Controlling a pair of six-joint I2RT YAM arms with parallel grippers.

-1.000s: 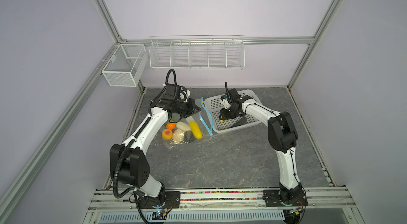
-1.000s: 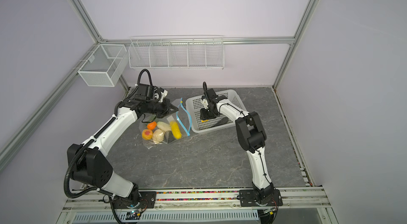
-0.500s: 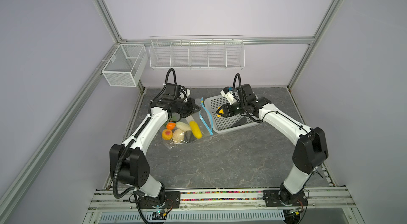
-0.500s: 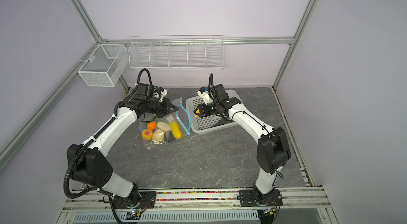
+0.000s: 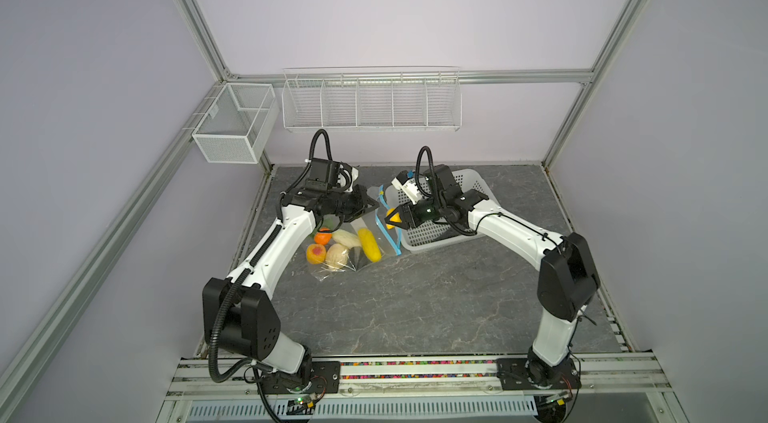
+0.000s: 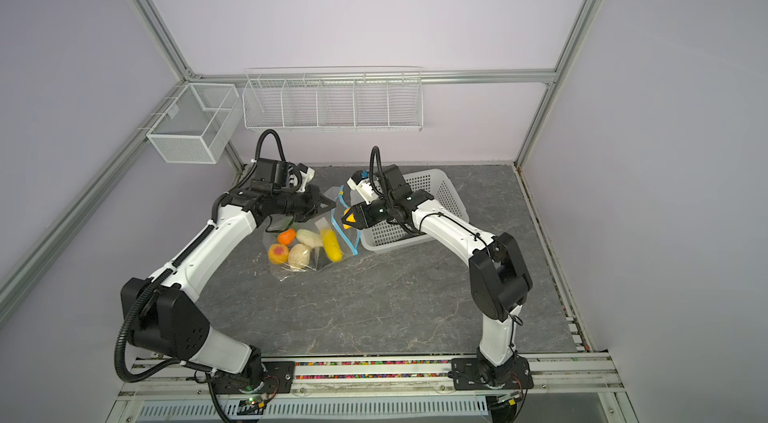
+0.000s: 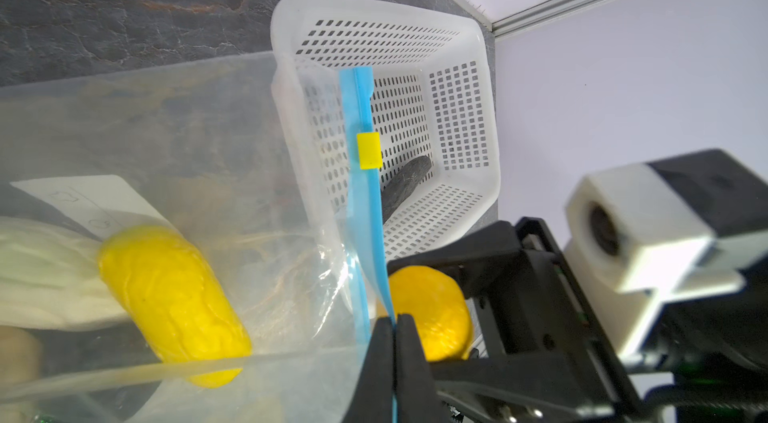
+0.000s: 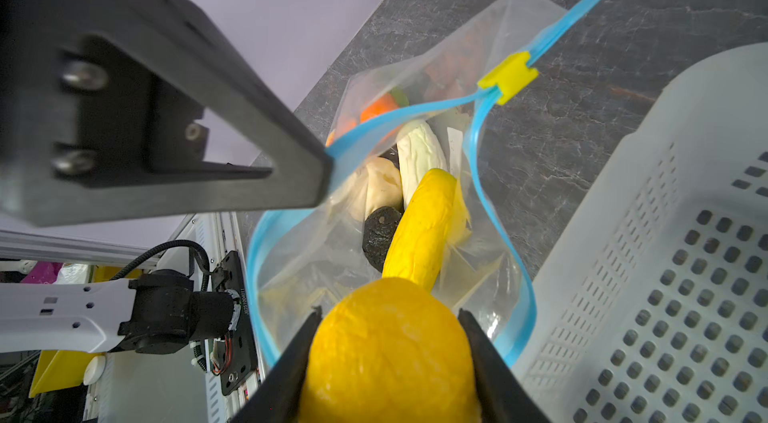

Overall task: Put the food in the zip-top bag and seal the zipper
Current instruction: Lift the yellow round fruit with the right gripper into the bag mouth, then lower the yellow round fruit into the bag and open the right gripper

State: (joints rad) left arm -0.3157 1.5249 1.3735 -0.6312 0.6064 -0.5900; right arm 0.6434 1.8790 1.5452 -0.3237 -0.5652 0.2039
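Two arms meet at the mouth of the zip-top bag (image 5: 328, 274), which in both top views lies on the worktop (image 5: 415, 308) just left of the white basket (image 5: 478, 179). Its light-blue zipper (image 5: 388, 236) runs from far to near along the edge beside the basket. The right jaws, roughly half open, clamp a yellow round fruit (image 5: 392, 217) just beside the far part of that strip, so the bag's inside lies straight ahead of them, toward the left arm (image 5: 270, 250); the right arm (image 5: 511, 229) is the one placed for the drop. From the left wrist, the left jaws are shut on one lip of the zipper (image 7: 365, 200), the yellow slider (image 7: 369, 150) sits farther along it, and the fruit (image 7: 428, 313) waits just behind the pinched lip, not yet inside. One dark piece (image 7: 405, 184) lies in the basket (image 7: 374, 1). From the right wrist, the two blue lips (image 8: 473, 155) spread into a wide loop, and the corn piece (image 8: 419, 229) inside points its long axis along the way in. The fruit (image 8: 390, 350) fills the jaws right before that loop. A second ago the right jaws were down in the basket, and half a second ago they were raised over its left rim. Now they are at the mouth, while the left arm and the bag have not shifted.
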